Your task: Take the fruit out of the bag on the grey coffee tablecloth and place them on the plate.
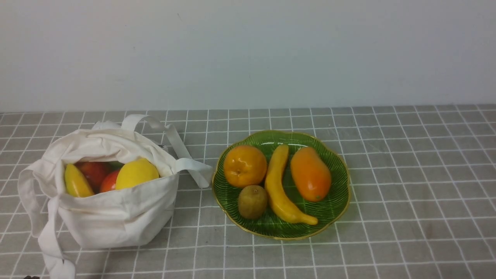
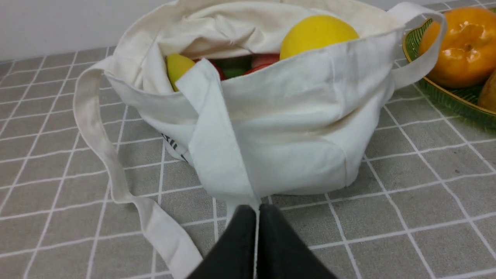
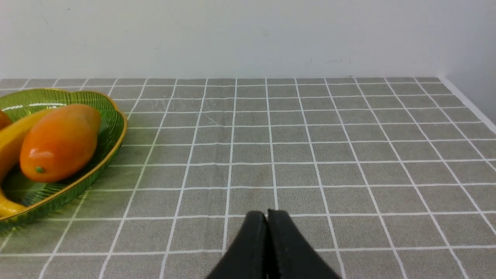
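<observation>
Grey tablecloth (image 1: 387,232) with a white grid. At left, an off-white cloth bag (image 1: 120,221); dark printing on its side, seen in the left wrist view, is too partial to read. Inside, partly hidden: a yellow lemon (image 1: 137,173), red round fruits (image 1: 93,172) and a yellow-green wedge-shaped fruit (image 1: 77,181). Right of it, a ribbed green glass plate (image 1: 341,182) with scalloped gold rim holds a glossy tangerine (image 1: 245,166), banana (image 1: 281,186), smooth papaya (image 1: 310,174) and fuzzy brown kiwi (image 1: 252,202). Left gripper (image 2: 257,211) and right gripper (image 3: 267,215), cut off by the frame, have fingertips together, gripping nothing.
</observation>
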